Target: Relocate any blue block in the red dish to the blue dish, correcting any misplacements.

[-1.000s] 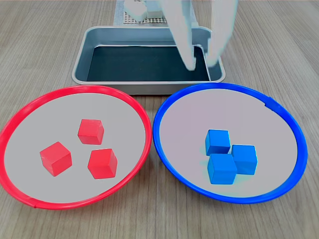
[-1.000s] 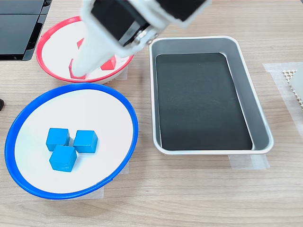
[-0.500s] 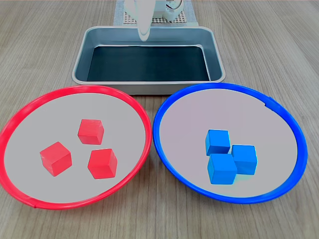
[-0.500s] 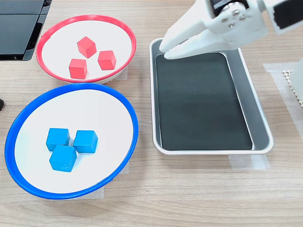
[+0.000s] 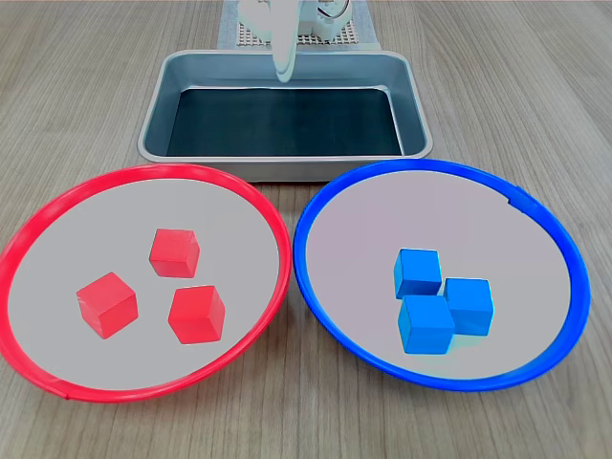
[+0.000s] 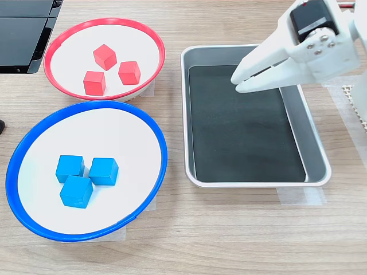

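Three blue blocks [image 5: 426, 323] [image 6: 75, 191] lie bunched together in the blue dish [image 5: 382, 220] [image 6: 114, 137]. The red dish [image 5: 96, 220] [image 6: 74, 51] holds three red cubes [image 5: 174, 251] [image 6: 105, 57] and no blue block. My white gripper [image 5: 284, 72] [image 6: 237, 83] hangs over the metal tray [image 5: 287, 120] [image 6: 246, 137], well away from both dishes. Its fingers are shut with nothing between them. In the first exterior view only its tip shows, at the tray's far wall.
The rectangular metal tray with a dark floor stands beside both dishes. A white mesh mat [image 6: 351, 94] [image 5: 251, 36] lies under the arm's base behind the tray. A black device [image 6: 23, 28] sits at the second exterior view's top left.
The gripper has pulled back from over the dishes to above the tray, nearer the arm's base. The cubes have not moved.
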{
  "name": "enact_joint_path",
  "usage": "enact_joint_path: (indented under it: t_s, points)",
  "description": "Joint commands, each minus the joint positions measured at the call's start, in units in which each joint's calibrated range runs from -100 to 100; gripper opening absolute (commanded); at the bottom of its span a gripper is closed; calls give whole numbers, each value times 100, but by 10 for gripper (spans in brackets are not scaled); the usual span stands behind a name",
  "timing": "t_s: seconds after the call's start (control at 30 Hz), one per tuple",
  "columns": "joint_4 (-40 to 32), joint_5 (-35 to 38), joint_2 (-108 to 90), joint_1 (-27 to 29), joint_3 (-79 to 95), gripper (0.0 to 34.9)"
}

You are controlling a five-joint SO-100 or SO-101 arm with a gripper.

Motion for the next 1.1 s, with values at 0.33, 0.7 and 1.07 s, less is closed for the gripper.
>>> enact_joint_path:
  t_s: [0.33,0.7,1.07]
  points:
    - [244,-259,-247,-43,181,3]
    - [244,-283,-247,-33,181,3]
    - [244,-264,-247,-61,181,3]
